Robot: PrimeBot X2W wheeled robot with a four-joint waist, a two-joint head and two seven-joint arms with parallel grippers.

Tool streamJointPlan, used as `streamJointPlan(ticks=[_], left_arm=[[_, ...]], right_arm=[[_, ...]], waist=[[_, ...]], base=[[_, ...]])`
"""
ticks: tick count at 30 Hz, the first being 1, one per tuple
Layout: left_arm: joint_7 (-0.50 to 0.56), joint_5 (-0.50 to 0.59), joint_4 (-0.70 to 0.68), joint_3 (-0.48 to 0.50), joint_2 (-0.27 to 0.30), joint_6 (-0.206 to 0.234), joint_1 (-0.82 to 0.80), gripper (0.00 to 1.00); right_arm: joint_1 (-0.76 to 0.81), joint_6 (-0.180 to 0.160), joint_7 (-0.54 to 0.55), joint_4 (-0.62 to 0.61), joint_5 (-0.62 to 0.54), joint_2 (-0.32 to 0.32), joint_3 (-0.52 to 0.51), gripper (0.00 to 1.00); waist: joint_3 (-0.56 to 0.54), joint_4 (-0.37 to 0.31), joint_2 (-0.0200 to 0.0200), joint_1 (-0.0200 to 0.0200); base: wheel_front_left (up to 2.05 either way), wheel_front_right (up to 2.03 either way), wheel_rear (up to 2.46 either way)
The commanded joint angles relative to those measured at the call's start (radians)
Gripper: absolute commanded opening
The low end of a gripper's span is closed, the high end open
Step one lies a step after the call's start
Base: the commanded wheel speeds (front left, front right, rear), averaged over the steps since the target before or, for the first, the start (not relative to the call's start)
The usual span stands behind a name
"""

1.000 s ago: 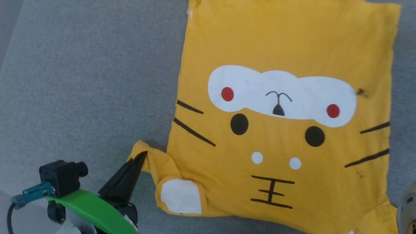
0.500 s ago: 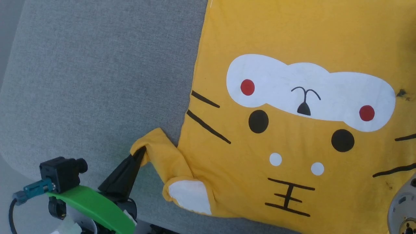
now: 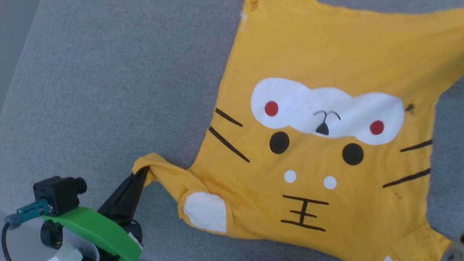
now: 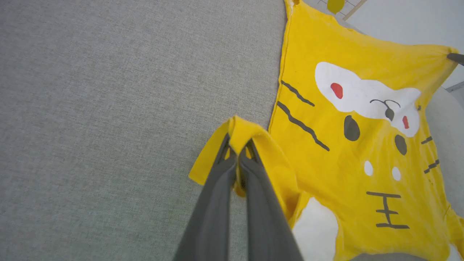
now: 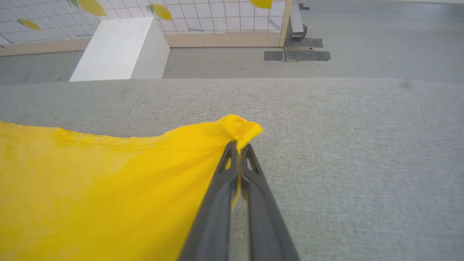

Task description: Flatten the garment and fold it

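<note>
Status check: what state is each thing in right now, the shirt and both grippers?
T-shirt: print up, spread on the grey surface, unfolded, pulled at two ends.
left gripper: shut on the T-shirt's sleeve.
right gripper: shut on a T-shirt corner.

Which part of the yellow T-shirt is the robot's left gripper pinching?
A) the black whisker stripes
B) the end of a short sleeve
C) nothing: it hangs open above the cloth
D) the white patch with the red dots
B: in the left wrist view the left gripper has its jaws shut on the bunched end of the sleeve, which is pulled out sideways from the T-shirt.
</note>
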Motion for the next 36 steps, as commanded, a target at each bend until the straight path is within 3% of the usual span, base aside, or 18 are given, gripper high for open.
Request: streamJointPlan(ticks=[1, 9, 13, 19, 26, 27, 29, 31, 36], left_arm=[[0.006, -0.003, -0.002, 0.005, 0.011, 0.01, 0.017, 0.0], [0.026, -0.021, -0.013, 0.023, 0.016, 0.044, 0.075, 0.0], [0.028, -0.027, -0.012, 0.021, 0.012, 0.051, 0.093, 0.0], [0.033, -0.028, -0.007, 0.016, 0.011, 0.059, 0.109, 0.0], [0.034, -0.027, 0.004, 0.017, 0.006, 0.08, 0.137, 0.0], [0.034, -0.026, 0.005, 0.016, 0.005, 0.083, 0.14, 0.0], [0.033, -0.023, 0.007, 0.012, 0.002, 0.087, 0.144, 0.0], [0.034, -0.02, 0.008, 0.005, 0.0, 0.089, 0.144, 0.0], [0.029, -0.013, 0.005, -0.011, -0.008, 0.083, 0.129, 0.0]], right_arm=[[0.057, -0.001, -0.004, -0.043, 0.029, -0.006, -0.014, 0.0], [0.454, -0.001, 0.018, -0.322, 0.15, 0.058, -0.137, 0.0], [0.675, -0.001, 0.014, -0.391, 0.217, 0.092, -0.225, 0.0], [0.957, -0.001, -0.069, -0.225, 0.378, 0.096, -0.248, 0.0], [1.036, -0.001, -0.256, -0.001, 0.438, 0.096, -0.125, 0.0], [1.029, -0.001, -0.275, 0.007, 0.432, 0.096, -0.118, 0.07], [1.013, -0.001, -0.303, -0.005, 0.401, 0.096, -0.103, 1.0], [0.995, -0.001, -0.299, -0.06, 0.375, 0.096, -0.104, 1.0], [0.912, -0.001, -0.186, -0.332, 0.342, 0.096, -0.113, 1.0]], waist=[[-0.126, -0.085, 0.0, 0.0], [-0.24, -0.181, 0.0, 0.0], [-0.262, -0.214, 0.0, 0.0], [-0.283, -0.233, 0.0, 0.0], [-0.328, -0.238, 0.0, 0.0], [-0.333, -0.238, 0.0, 0.0], [-0.344, -0.235, 0.0, 0.0], [-0.349, -0.227, 0.0, 0.0], [-0.327, -0.194, 0.0, 0.0]], base=[[0.0, 0.0, 0.0], [0.0, 0.0, 0.0], [0.0, 0.0, 0.0], [0.0, 0.0, 0.0], [0.0, 0.0, 0.0], [0.0, 0.0, 0.0], [0.0, 0.0, 0.0], [0.0, 0.0, 0.0], [0.0, 0.0, 0.0]])
